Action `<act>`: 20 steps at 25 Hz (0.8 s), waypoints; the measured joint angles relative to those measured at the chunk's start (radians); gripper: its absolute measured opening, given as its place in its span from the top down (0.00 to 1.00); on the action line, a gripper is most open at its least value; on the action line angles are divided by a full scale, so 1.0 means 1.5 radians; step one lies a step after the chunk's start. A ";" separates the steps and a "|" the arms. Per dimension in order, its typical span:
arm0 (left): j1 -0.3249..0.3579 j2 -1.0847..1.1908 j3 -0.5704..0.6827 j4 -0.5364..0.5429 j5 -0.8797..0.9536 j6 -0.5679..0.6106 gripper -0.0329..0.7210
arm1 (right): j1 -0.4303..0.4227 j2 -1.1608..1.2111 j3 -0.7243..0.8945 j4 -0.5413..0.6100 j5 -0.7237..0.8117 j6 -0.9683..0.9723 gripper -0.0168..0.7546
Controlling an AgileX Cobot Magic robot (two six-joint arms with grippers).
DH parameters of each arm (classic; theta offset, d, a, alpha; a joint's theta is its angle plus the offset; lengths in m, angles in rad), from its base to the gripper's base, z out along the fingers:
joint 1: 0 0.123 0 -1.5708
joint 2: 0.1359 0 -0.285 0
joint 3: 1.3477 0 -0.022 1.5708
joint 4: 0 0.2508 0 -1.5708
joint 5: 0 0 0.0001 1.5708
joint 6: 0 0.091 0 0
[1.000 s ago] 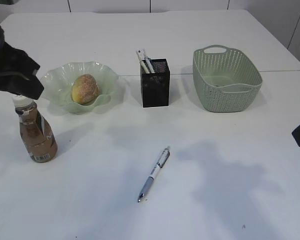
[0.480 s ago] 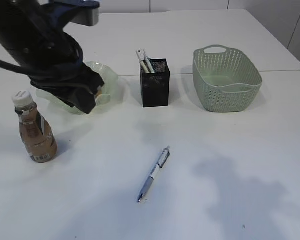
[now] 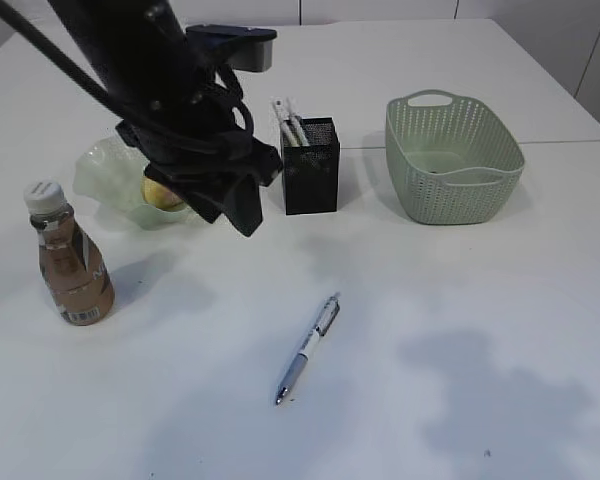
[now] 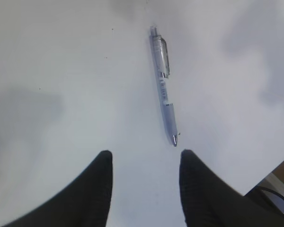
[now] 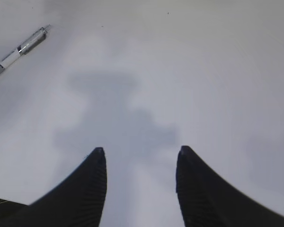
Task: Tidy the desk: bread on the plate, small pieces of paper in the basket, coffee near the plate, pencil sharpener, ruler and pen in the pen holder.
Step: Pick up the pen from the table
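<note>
The wide white counter (image 3: pixel 460 330) carries everything, and only the exterior view takes in the whole layout, so the black mesh pen holder (image 3: pixel 311 166) serves as the landmark. The black left arm (image 3: pixel 170 90) fills the space to the left of the pen holder in that view, its left gripper (image 3: pixel 242 205) hanging above the counter just left of the holder; from there its opening cannot be judged, but the left wrist view shows the left gripper (image 4: pixel 144 163) with its two dark fingers spread apart and nothing between them. The pale green perforated plastic basket (image 3: pixel 455 160) stands to the right of the pen holder, apart from it. The translucent green wavy-edged plate (image 3: pixel 105 170) sits to the left of the holder, largely hidden behind the arm, with a round golden bread roll (image 3: pixel 160 193) peeking out on it. Farther left and nearer the camera stands the brown coffee bottle with a white cap (image 3: pixel 70 265), upright. White stick-like items (image 3: pixel 288 120) poke out of the holder's top. The silver-and-white click pen (image 3: pixel 308 348) lies flat on the counter in front of the holder, well apart from it; both wrist views also catch it. The right gripper (image 5: pixel 141 163) appears only in its own wrist view, fingers spread and empty above bare counter.
</note>
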 joint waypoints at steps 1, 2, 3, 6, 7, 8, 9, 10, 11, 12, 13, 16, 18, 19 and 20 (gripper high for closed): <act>0.000 0.011 -0.010 -0.006 0.005 0.000 0.52 | 0.000 -0.001 0.000 0.000 0.000 0.001 0.48; 0.000 0.020 -0.018 -0.010 0.010 0.000 0.51 | 0.000 -0.001 0.000 -0.001 0.000 0.003 0.48; 0.000 0.031 -0.026 -0.013 0.013 0.000 0.51 | 0.000 -0.002 0.000 -0.001 -0.001 0.003 0.48; -0.002 0.060 -0.049 -0.017 0.027 0.000 0.50 | 0.000 -0.003 0.000 -0.001 -0.001 0.004 0.48; -0.005 0.070 -0.058 -0.017 0.030 0.000 0.50 | 0.000 -0.003 0.000 -0.001 -0.001 0.004 0.48; -0.008 0.079 -0.065 -0.017 0.033 0.000 0.50 | 0.000 -0.003 0.000 -0.001 -0.001 0.004 0.48; -0.014 0.088 -0.073 -0.017 0.036 0.005 0.50 | 0.000 -0.003 0.000 -0.001 -0.001 0.004 0.48; -0.022 0.098 -0.079 -0.017 0.037 0.005 0.50 | 0.000 -0.003 0.000 -0.001 -0.001 0.004 0.48; -0.030 0.105 -0.083 -0.015 0.038 0.006 0.50 | 0.000 -0.004 0.000 -0.001 -0.001 0.004 0.48; -0.039 0.116 -0.092 -0.015 0.040 0.006 0.50 | 0.000 -0.004 0.000 -0.001 -0.003 0.004 0.48; -0.046 0.124 -0.098 -0.015 0.042 0.006 0.50 | 0.000 -0.004 0.000 -0.001 -0.003 0.004 0.48; -0.060 0.155 -0.123 -0.006 0.048 -0.013 0.49 | 0.000 -0.004 0.000 -0.001 -0.004 0.004 0.48; -0.063 0.172 -0.132 0.003 0.055 -0.028 0.48 | 0.000 -0.004 0.000 -0.001 -0.004 0.005 0.48; -0.063 0.179 -0.135 0.006 0.058 -0.034 0.48 | 0.000 -0.004 0.000 -0.001 -0.004 0.005 0.48; -0.063 0.184 -0.136 0.010 0.058 -0.042 0.48 | 0.000 -0.004 0.000 -0.003 -0.005 0.005 0.48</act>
